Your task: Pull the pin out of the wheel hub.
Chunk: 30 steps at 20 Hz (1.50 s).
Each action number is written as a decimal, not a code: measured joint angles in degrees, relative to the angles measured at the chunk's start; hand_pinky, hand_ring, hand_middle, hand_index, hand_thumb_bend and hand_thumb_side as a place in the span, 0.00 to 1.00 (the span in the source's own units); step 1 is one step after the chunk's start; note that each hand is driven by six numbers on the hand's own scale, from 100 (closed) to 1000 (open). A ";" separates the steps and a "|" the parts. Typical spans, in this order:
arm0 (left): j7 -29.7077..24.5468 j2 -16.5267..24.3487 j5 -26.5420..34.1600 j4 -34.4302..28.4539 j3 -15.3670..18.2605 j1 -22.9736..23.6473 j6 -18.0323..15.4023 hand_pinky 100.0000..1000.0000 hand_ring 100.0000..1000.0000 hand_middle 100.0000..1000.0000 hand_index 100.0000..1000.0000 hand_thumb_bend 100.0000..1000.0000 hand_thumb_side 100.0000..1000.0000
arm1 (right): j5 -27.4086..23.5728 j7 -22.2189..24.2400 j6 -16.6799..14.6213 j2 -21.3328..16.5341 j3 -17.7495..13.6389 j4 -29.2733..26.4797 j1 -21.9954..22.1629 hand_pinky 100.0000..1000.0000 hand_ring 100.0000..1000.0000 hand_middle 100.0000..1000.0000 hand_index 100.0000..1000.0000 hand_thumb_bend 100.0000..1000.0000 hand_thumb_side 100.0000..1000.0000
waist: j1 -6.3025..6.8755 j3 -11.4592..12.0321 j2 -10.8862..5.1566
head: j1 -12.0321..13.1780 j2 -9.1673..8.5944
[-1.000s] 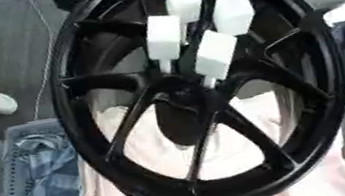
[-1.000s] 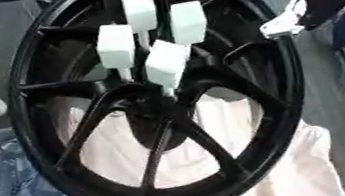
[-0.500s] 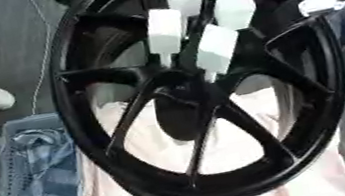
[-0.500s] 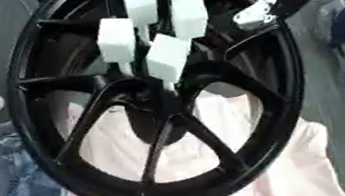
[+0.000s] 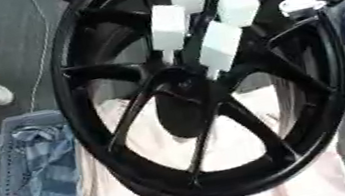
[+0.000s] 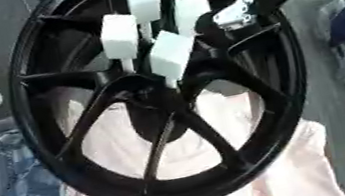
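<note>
No writing shows on the black wheel hub (image 5: 210, 88); the right robot hand (image 6: 236, 10) hovers near white-capped pins (image 6: 170, 52), fingers unclear.

Wheel hub (image 5: 210, 88): black, spoked, lying tilted on pale pink cloth. Pins (image 5: 220, 47): four, each topped with a white block, standing clustered in the hub's upper centre.

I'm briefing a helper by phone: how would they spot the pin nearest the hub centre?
Find the big black wheel lying on pale pink cloth. Four white block-topped pins stand clustered over its upper spokes. The one meant is the lowest of the four, tilted, its stem ending just above the hub centre.
</note>
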 measured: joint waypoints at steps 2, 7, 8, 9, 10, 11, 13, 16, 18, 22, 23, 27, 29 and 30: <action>-0.01 0.00 0.00 0.00 0.00 -0.18 -0.01 0.82 0.63 0.54 0.69 0.00 0.68 | 0.00 -0.05 0.11 0.18 0.01 0.00 -0.38 0.74 0.91 0.86 0.87 0.39 0.31 | -0.17 0.25 0.37 | -0.16 -0.55; -0.06 0.00 -0.05 0.00 -0.02 -0.28 0.03 0.82 0.63 0.54 0.69 0.00 0.68 | -0.05 -0.37 0.55 0.61 0.01 0.00 -0.59 0.74 0.91 0.86 0.87 0.40 0.31 | -0.27 0.92 1.55 | -0.44 -1.12; -0.08 0.00 -0.09 0.00 -0.02 -0.27 0.05 0.82 0.63 0.54 0.69 0.00 0.68 | -0.05 -0.34 0.57 0.61 0.01 0.00 -0.58 0.74 0.90 0.86 0.87 0.39 0.32 | -0.29 0.95 1.62 | -0.44 -1.11; -0.10 0.00 -0.11 0.00 -0.02 -0.25 0.07 0.82 0.63 0.54 0.69 0.00 0.68 | -0.05 -0.27 0.57 0.61 0.01 0.00 -0.57 0.74 0.90 0.86 0.87 0.39 0.32 | -0.35 0.95 1.65 | -0.44 -1.07; -0.12 0.00 -0.13 0.00 -0.02 -0.24 0.09 0.82 0.63 0.54 0.69 0.00 0.68 | -0.05 -0.17 0.54 0.61 0.00 0.00 -0.56 0.74 0.90 0.86 0.87 0.39 0.31 | -0.44 0.95 1.72 | -0.44 -1.03; -0.12 0.00 -0.13 0.00 -0.02 -0.24 0.09 0.82 0.63 0.54 0.69 0.00 0.68 | -0.05 -0.07 0.53 0.61 -0.01 0.00 -0.56 0.74 0.91 0.86 0.87 0.39 0.31 | -0.57 0.94 1.82 | -0.44 -1.02; -0.13 0.00 -0.14 0.00 -0.02 -0.28 0.10 0.82 0.63 0.54 0.69 0.00 0.68 | -0.05 0.07 0.63 0.61 -0.03 0.00 -0.57 0.74 0.91 0.86 0.87 0.40 0.30 | -0.76 0.92 2.02 | -0.47 -1.01; -0.20 0.00 -0.14 0.00 -0.04 -0.61 0.14 0.82 0.63 0.54 0.69 0.00 0.68 | -0.02 0.34 0.92 0.62 -0.03 0.00 -0.58 0.74 0.90 0.85 0.86 0.40 0.27 | -0.94 0.92 2.19 | -0.50 -1.03; -0.24 0.00 -0.14 0.00 -0.04 -0.62 0.18 0.82 0.63 0.54 0.69 0.00 0.68 | 0.04 0.37 1.20 0.62 -0.09 0.00 -0.39 0.74 0.90 0.85 0.86 0.39 0.24 | -0.94 0.92 2.38 | -0.51 -1.04; -0.29 0.00 -0.14 0.00 -0.04 -0.62 0.23 0.82 0.63 0.54 0.69 0.00 0.68 | 0.08 0.20 1.79 0.62 -0.41 0.00 0.10 0.74 0.90 0.85 0.85 0.36 0.18 | -0.97 0.94 2.68 | -0.51 -1.07; -0.30 0.00 -0.14 0.00 -0.04 -0.62 0.24 0.82 0.63 0.54 0.69 0.00 0.68 | 0.08 0.18 1.84 0.62 -0.42 0.00 0.11 0.74 0.90 0.84 0.85 0.35 0.18 | -0.98 0.94 2.79 | -0.53 -1.10; -0.34 0.00 -0.17 0.00 -0.04 -0.62 0.28 0.82 0.63 0.54 0.69 0.00 0.68 | 0.08 0.06 2.19 0.62 -0.65 0.00 0.11 0.74 0.90 0.84 0.84 0.30 0.14 | -0.99 0.99 3.15 | -0.74 -1.35; -0.36 0.00 -0.28 0.00 -0.04 -0.62 0.30 0.82 0.63 0.54 0.69 0.00 0.68 | 0.14 -0.11 2.58 0.62 -0.75 0.00 0.15 0.74 0.90 0.84 0.85 0.30 0.11 | -0.99 1.11 3.35 | -0.91 -1.48; -0.37 0.00 -0.33 0.00 -0.04 -0.62 0.30 0.82 0.63 0.54 0.69 0.00 0.68 | 0.29 -0.20 2.70 0.62 -0.78 0.00 0.17 0.74 0.90 0.84 0.85 0.30 0.11 | -0.99 1.17 3.47 | -0.97 -1.61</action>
